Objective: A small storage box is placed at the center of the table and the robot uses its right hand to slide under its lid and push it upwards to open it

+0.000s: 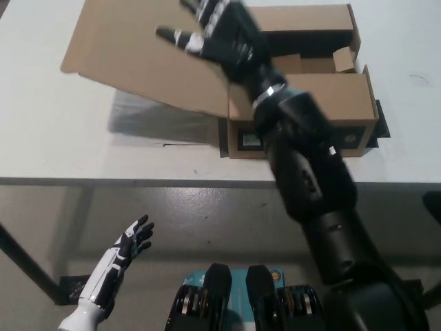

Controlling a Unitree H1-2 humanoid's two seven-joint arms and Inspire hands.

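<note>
A brown cardboard storage box (310,103) stands on the white table (55,152), right of centre, its top partly open and dark inside. Its large lid flap (131,62) sticks out to the left, tilted up off the table, with a shadow beneath it. My black right hand (220,33) shows against the flap near the box's left edge, open, fingers spread and holding nothing. I cannot tell which face of the flap it touches. My white left hand (127,247) hangs open below the table's front edge at the lower left.
A small loose cardboard flap (342,58) stands inside the box at its right. A dark mat (380,127) shows under the box's right end. The table's front edge runs across the middle of the picture.
</note>
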